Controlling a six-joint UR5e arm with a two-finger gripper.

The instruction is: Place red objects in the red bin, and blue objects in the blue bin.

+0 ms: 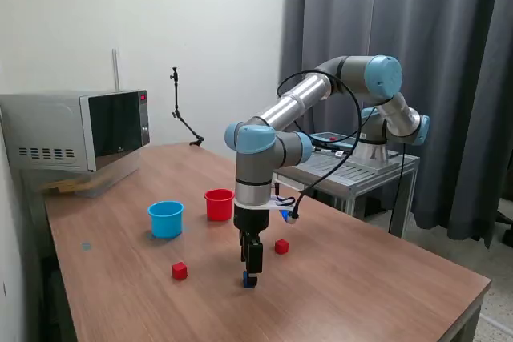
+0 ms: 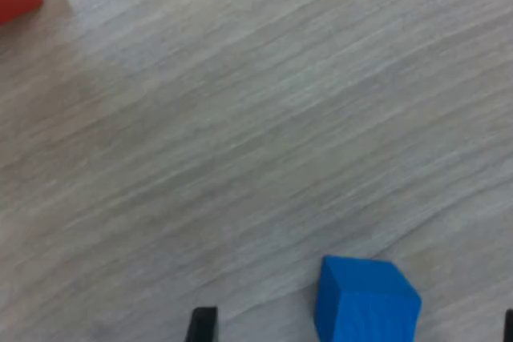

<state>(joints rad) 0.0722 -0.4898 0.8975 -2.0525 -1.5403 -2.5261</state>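
The small dark blue cube (image 2: 367, 300) sits on the wooden table (image 2: 240, 134) between the jaws, nearer one finger than the other. A cube has no long axis to speak of; in the wrist view it is turned a little, one vertical edge facing the camera, so its sides do not look square to the fingers. Its lower part is cut off by the picture's edge.

The black two-finger gripper (image 1: 250, 276) points straight down with its tips low around the cube. The jaws stand wide apart, with table showing between the cube and the nearer visible fingertip (image 2: 202, 324); the other fingertip is only a sliver at the frame's edge, so contact on that side cannot be judged. Nothing is clamped.

One small matte red cube (image 1: 281, 247) lies near the jaws, the other red cube (image 1: 179, 271) further off on the opposite side. Beyond the gripper stand the round red plastic cup (image 1: 219, 204) and the light blue plastic cup (image 1: 166, 219), side by side. I can make out only one blue cube.
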